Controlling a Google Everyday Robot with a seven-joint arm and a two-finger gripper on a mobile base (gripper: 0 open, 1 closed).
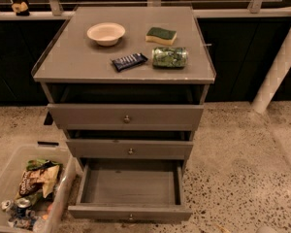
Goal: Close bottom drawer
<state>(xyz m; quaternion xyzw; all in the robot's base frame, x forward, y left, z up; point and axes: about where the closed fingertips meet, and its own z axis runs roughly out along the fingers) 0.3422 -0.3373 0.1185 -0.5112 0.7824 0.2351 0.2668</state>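
Note:
The bottom drawer (130, 211) of the grey cabinet is pulled far out toward me. Its shallow grey box interior is bare, and its small round knob (130, 217) shows on the flat front near the lower edge of the view. The middle drawer front (130, 149) and the top drawer front (126, 116) stand above it, each pulled out only slightly. Of my gripper (266, 230) only a pale sliver shows at the bottom right edge, over the floor, to the right of the bottom drawer and apart from it.
On the cabinet top (68, 62) lie a cream bowl (105, 33), a green-and-yellow sponge (161, 35), a green can on its side (169, 57) and a dark snack bar (129, 61). A clear bin (63, 188) of trash stands left of the drawer. A white post (281, 62) slants at the right.

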